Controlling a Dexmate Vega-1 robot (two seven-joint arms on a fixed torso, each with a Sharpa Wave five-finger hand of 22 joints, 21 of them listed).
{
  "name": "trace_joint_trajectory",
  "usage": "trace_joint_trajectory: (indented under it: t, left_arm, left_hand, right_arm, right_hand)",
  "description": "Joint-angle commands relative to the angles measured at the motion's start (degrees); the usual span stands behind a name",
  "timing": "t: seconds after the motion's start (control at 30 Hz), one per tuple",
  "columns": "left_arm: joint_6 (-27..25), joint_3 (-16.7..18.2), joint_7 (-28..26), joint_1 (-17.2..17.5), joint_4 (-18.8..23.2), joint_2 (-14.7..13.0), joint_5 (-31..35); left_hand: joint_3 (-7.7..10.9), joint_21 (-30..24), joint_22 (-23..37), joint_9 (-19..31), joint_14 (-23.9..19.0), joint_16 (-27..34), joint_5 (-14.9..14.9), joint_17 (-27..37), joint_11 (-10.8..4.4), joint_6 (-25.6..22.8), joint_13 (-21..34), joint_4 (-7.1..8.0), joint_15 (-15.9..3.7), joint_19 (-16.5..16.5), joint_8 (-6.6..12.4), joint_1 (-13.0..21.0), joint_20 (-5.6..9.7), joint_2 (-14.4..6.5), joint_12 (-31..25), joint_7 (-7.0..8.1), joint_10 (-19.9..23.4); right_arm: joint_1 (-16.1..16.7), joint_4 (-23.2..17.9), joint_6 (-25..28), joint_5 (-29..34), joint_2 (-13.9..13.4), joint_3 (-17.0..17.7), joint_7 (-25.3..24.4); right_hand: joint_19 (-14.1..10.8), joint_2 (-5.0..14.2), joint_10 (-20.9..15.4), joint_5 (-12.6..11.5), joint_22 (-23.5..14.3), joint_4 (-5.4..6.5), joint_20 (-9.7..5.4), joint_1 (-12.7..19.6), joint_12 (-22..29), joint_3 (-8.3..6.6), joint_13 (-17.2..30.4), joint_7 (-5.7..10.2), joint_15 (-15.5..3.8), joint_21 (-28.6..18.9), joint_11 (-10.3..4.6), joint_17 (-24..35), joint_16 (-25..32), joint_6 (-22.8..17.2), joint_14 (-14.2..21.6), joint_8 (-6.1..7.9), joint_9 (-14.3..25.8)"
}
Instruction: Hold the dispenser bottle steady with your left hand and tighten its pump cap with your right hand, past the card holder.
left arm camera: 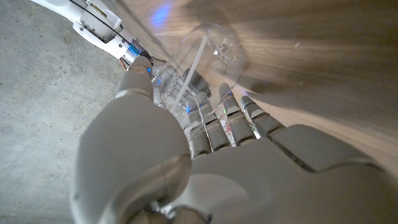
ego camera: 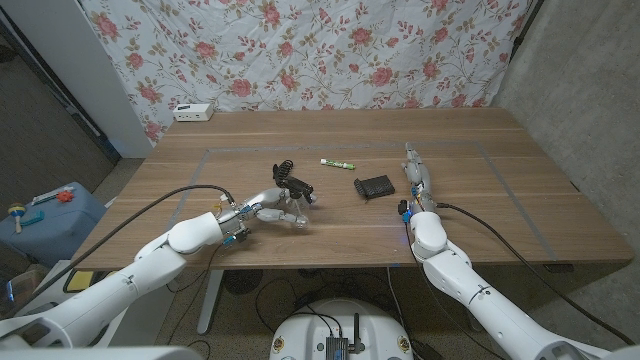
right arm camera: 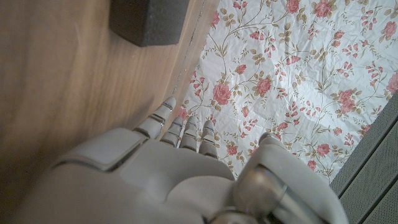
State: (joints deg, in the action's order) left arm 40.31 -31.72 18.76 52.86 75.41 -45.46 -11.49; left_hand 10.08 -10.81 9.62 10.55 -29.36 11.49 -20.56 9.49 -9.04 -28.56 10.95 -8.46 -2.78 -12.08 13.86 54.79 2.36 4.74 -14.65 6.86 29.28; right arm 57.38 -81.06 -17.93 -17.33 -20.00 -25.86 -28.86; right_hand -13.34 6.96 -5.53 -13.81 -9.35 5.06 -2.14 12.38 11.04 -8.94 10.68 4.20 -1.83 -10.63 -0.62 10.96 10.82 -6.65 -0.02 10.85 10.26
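- dispenser bottle (ego camera: 283, 204) lies on its side on the counter (ego camera: 480, 225), left of centre; a separate black thing with a coiled cord lies toward 12 o'clock
- left hand (ego camera: 262, 207) is wrapped round the clear body: fingers (left arm camera: 211, 124) curl over it and the thumb closes from the other side (left wrist view looks straight through the plastic at the dip tube)
- right hand (ego camera: 415, 178) stands out at 3 o'clock from the bottle, well apart from it, fingers straight and close together, holding nothing; its fingers point toward 12 o'clock
- card holder (ego camera: 375, 186) is a flat black ribbed rectangle between the bottle and the right hand, just beside that hand at its 9 o'clock
- green marker (ego camera: 338, 162) lies at about 1 o'clock from the bottle, near it, not touching; white box (ego camera: 192, 112) at the far left counter edge
- handling, my read: bottle looks empty or near it, so light; thin clear plastic, smooth and round, so it will roll and slip under torque and may dent if squeezed hard
- best hold for the left is mid-body, where it already is, pressing the bottle down against the wood to stop it spinning
- right hand should take the collar of the pump, not the nozzle head: the head is a thin lever and may just swivel or push in
- wood-grain counter is matte, gives some friction; flowered cloth hangs behind it
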Motion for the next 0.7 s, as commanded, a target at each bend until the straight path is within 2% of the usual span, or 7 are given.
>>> trace_joint_trajectory:
  t: [0.03,0.13,0.37,0.53,0.7]
  left_arm:
    - [-0.19,-0.3,-0.11,-0.09,-0.4,1.0,-0.67]
    - [-0.15,-0.38,-0.21,-0.12,-0.59,1.35,-0.81]
    - [-0.9,-0.13,-1.51,0.39,-0.1,1.92,-0.96]
    - [-1.34,-0.01,-1.7,0.81,-0.12,2.64,-2.51]
    - [-1.4,0.14,-2.44,1.19,0.23,3.31,-2.9]
  left_hand:
    - [0.88,-0.3,0.03,0.32,-1.79,0.59,0.79,0.23,0.38,-1.87,0.44,-0.41,-8.45,-0.83,0.54,2.43,5.26,-0.83,-0.39,-0.22,1.28]
    - [1.58,-0.35,0.03,0.56,-3.76,0.73,2.27,0.31,0.37,-4.54,0.91,-0.6,-8.36,-1.52,1.23,4.64,5.63,-2.04,-0.81,-0.46,3.31]
    - [2.91,-0.63,0.02,0.9,-8.71,0.79,5.87,0.27,0.41,-10.59,2.36,-0.72,-8.67,-4.1,3.05,7.52,6.28,-3.27,-1.96,-0.94,7.54]
    - [3.62,-0.95,0.04,0.96,-11.3,0.88,7.94,0.39,0.63,-12.7,3.08,-0.48,-8.79,-6.38,3.44,8.71,6.3,-4.19,-2.36,-1.45,9.53]
    - [3.98,-0.91,0.03,1.0,-13.1,1.35,8.77,0.63,0.97,-13.5,3.52,-0.25,-8.75,-7.09,3.6,9.03,6.23,-4.95,-2.44,-1.89,10.08]
  right_arm:
    - [0.47,-0.48,0.44,-0.02,-0.2,0.14,-0.27]
    - [0.66,-0.71,0.57,0.01,-0.32,0.2,-0.39]
    - [0.85,-0.54,0.32,-0.17,-0.33,0.28,-0.25]
    - [0.84,-0.36,0.22,-0.34,-0.42,0.3,0.04]
    - [0.76,-0.28,0.24,-0.48,-0.62,0.32,0.43]
  right_hand:
    - [-0.48,-0.4,-0.38,-0.19,-0.17,-0.31,-2.81,0.11,0.09,-0.07,0.05,-0.03,-1.13,-0.08,-0.19,0.05,0.39,-0.14,-0.08,0.09,0.18]
    - [-0.48,-0.4,-0.38,-0.19,-0.17,-0.32,-2.79,0.1,0.08,-0.08,0.05,0.03,-1.17,-0.08,-0.19,0.05,0.39,-0.14,-0.08,0.09,0.18]
    - [-0.52,-0.4,-0.41,-0.2,-0.17,-0.33,-2.69,0.08,0.09,-0.09,0.04,0.06,-1.15,-0.09,-0.27,0.05,0.4,-0.15,-0.06,0.09,0.18]
    - [-0.55,-0.4,-0.35,-0.21,-0.18,-0.35,-2.66,0.07,0.06,-0.11,0.04,0.08,-1.12,-0.1,-0.38,0.04,0.41,-0.16,-0.02,0.08,0.18]
    - [-0.57,-0.39,-0.4,-0.22,-0.18,-0.37,-2.52,0.06,0.07,-0.13,0.04,0.11,-1.06,-0.1,-0.35,0.04,0.4,-0.19,-0.02,0.09,0.18]
